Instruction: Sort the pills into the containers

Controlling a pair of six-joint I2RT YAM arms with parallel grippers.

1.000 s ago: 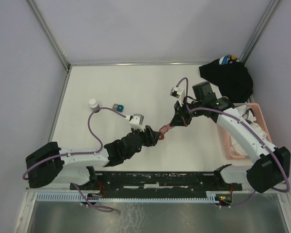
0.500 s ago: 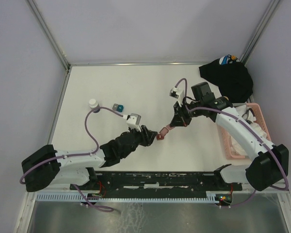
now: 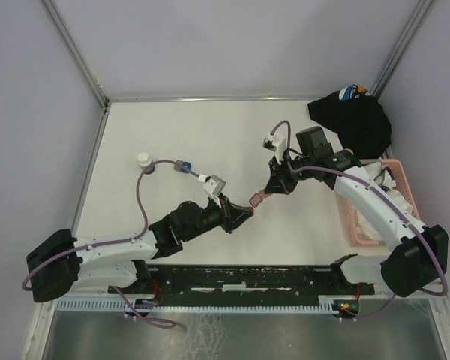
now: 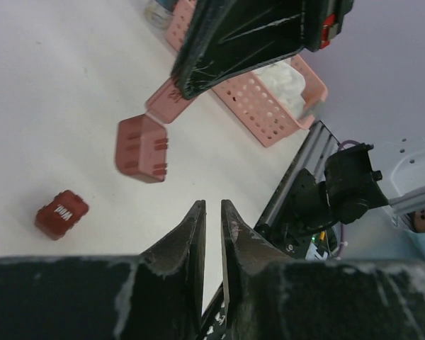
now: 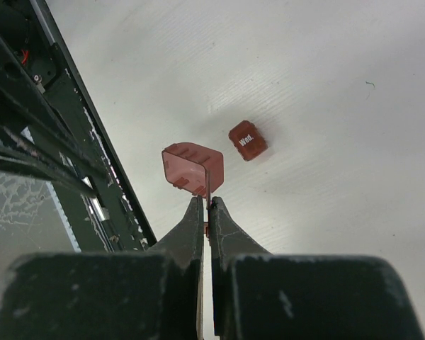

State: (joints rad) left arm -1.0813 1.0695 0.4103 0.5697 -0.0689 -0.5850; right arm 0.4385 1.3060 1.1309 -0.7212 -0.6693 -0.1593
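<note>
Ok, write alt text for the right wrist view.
The right gripper, shut, pinches the lid edge of an open dark-red pill box held above a white table. A closed red box labelled "Wed." lies on the table beyond it.

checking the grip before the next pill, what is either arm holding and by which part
The right gripper pinches the open red box by its lid. The left gripper holds nothing.

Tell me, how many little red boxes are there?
2: an open red box held by the right hand, and a closed one lying on the table. Others may be hidden.
</note>
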